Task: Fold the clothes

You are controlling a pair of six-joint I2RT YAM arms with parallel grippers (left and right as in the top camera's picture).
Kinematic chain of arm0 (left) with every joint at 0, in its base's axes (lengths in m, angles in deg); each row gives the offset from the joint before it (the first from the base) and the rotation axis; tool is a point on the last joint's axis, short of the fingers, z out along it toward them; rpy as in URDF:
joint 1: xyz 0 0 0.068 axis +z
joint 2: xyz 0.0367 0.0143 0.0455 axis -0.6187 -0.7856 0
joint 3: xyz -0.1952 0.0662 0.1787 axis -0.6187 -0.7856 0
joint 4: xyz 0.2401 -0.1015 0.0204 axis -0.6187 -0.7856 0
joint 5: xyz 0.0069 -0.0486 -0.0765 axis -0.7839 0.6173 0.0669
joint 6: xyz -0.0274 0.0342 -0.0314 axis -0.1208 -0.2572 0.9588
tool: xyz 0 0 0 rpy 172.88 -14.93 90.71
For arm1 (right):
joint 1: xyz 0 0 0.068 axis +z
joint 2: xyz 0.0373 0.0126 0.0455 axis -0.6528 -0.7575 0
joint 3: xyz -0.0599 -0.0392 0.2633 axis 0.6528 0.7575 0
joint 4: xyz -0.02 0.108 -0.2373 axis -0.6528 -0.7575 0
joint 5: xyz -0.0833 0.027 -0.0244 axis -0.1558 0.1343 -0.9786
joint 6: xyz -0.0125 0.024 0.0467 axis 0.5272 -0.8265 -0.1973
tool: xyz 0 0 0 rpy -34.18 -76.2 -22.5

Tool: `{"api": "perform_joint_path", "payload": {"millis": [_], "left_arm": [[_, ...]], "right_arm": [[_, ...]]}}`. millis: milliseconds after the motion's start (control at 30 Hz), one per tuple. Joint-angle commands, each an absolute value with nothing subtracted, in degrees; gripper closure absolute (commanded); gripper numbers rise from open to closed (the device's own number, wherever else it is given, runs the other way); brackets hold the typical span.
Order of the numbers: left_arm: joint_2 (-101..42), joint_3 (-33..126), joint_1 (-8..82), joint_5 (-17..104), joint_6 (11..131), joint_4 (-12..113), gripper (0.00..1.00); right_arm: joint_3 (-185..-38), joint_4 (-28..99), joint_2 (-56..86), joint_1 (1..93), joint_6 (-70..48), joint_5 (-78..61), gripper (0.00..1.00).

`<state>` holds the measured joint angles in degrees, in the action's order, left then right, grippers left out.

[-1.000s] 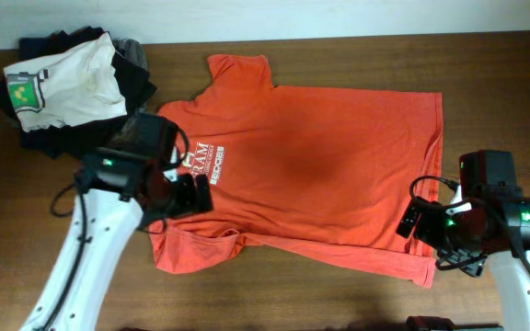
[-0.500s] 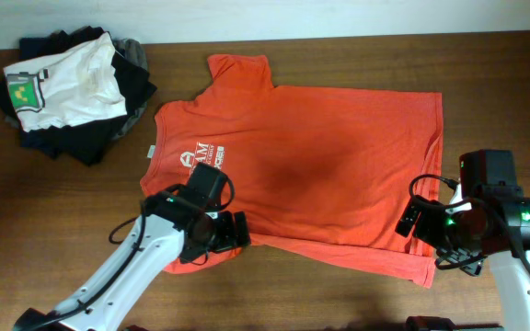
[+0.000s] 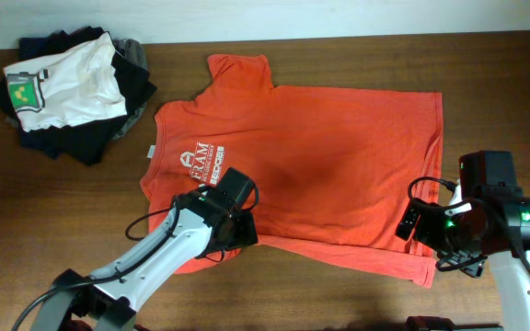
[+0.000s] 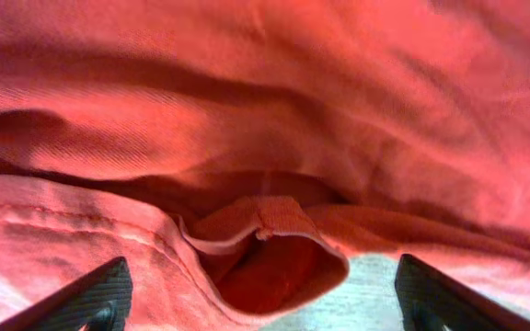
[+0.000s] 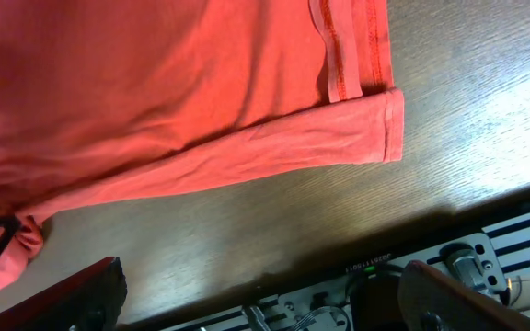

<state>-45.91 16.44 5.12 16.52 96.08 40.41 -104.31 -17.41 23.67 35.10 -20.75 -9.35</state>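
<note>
Now, the left hand [image 3: 236, 223] is found at the near edge of the shirt [image 3: 339, 156], about 7 o'clock on the table [image 3: 320, 290], by the armpit of the near sleeve [image 4: 274, 244]. Its fingers [image 4: 99, 296] are spread wide in the left wrist view, with nothing pinched. The sleeve's edge is seen curled and bunched between them, with a sliver of bare table beside it.

The right hand [image 3: 414, 223] is held at 4 o'clock, near the hem corner [image 5: 375, 119]. Its fingers [image 5: 72, 296] are likewise parted, with the shirt's edge and table beneath them.

Shirt: spread face up mid-table, collar to 9 o'clock, hem to 3 o'clock, lettering visible. No fold is made yet.

Against one second ago:
- The left arm was then set by the collar and lettering at 9 o'clock; it has since been swung down and inward along the near edge.
- The near sleeve, then laid out flat at 7 o'clock, is now mostly hidden under the arm but has not visibly moved.
- The right hand and the hem have not been shifted.
- The pile [image 3: 63, 87] at 10 o'clock is unchanged.

Judged: a sleeve grasp is being lined up, likely for a first inward fold, so the task is barely started.
</note>
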Motion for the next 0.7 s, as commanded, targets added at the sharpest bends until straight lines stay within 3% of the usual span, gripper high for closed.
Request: {"api": "perform_joint_path", "payload": {"millis": [0,133,200,300,667], "left_arm": [[-44.9,16.4,5.0,14.3,97.1,40.3,0.28],[-44.9,16.4,5.0,14.1,97.1,40.0,0.48],[-44.9,16.4,5.0,14.1,97.1,39.7,0.66],[-44.9,16.5,5.0,13.8,97.1,38.6,0.99],[-33.6,23.4,4.9,10.0,100.3,17.6,0.99]], "right_arm": [[-104.1,-17.4,24.2,34.7,-19.8,-9.3,0.02],[-104.1,-17.3,24.2,34.7,-19.8,-9.3,0.02],[-104.1,-17.3,24.2,34.7,-19.8,-9.3,0.02],[-104.1,-17.3,24.2,34.7,-19.8,-9.3,0.02],[-104.1,-17.2,24.2,34.7,-19.8,-9.3,0.02]]}}
